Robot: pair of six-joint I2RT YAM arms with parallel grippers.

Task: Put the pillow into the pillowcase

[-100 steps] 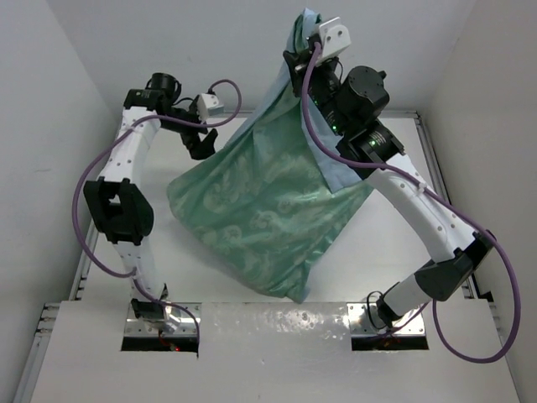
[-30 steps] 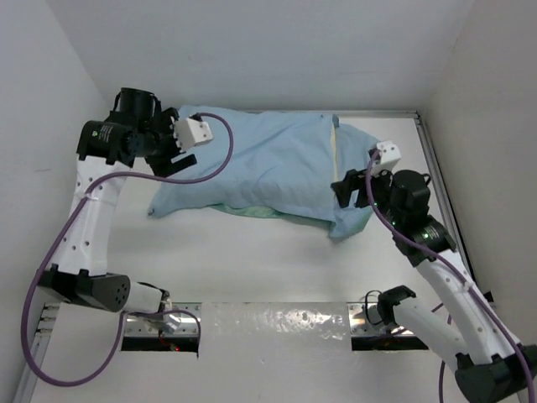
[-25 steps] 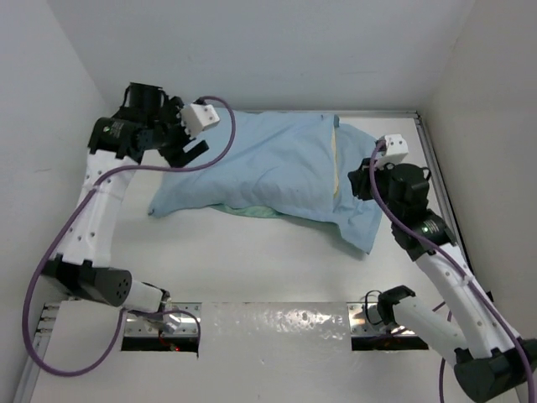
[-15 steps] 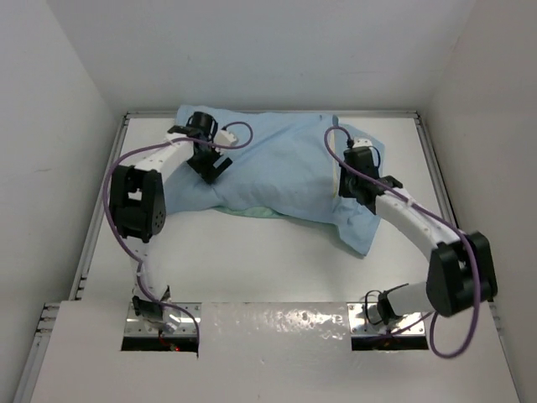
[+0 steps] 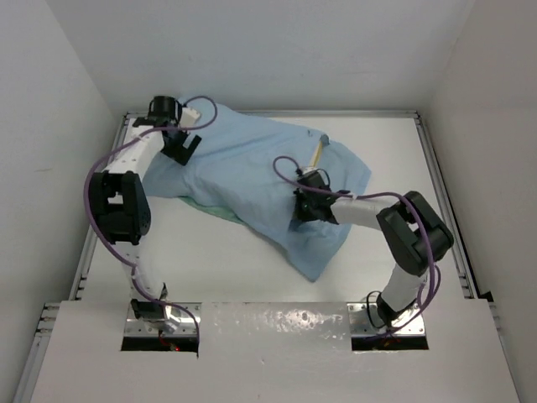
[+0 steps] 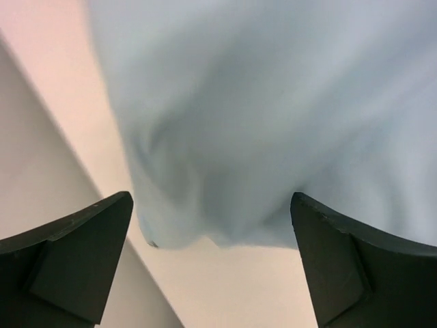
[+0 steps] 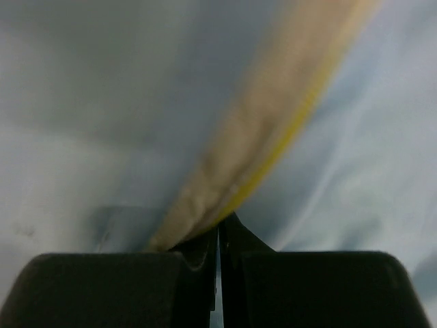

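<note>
The pillowcase (image 5: 252, 176) lies bulging across the table with its light blue side out; a sea-green strip (image 5: 205, 208) peeks from under its left part. At the case's mouth a cream strip of the pillow (image 5: 318, 154) with a yellow band shows; the remainder is hidden inside. My left gripper (image 5: 180, 151) hangs open over the case's far-left corner (image 6: 153, 239), with nothing between its fingers (image 6: 75, 253). My right gripper (image 5: 304, 210) rests low on the case's middle, shut. In the right wrist view its tips (image 7: 220, 217) touch the near end of the pillow's yellow-banded edge (image 7: 273, 116).
White walls enclose the table on three sides. A metal rail (image 5: 124, 134) runs along the left edge and another (image 5: 438, 185) along the right. In the left wrist view, the wall (image 6: 41, 171) stands close beside the case's corner. Purple cables loop over both arms.
Both arms dropped, the right one low onto the pillowcase. The right gripper shut and moved left to the case's middle. The left gripper stayed open at the far-left corner. The case shifted toward the front.
</note>
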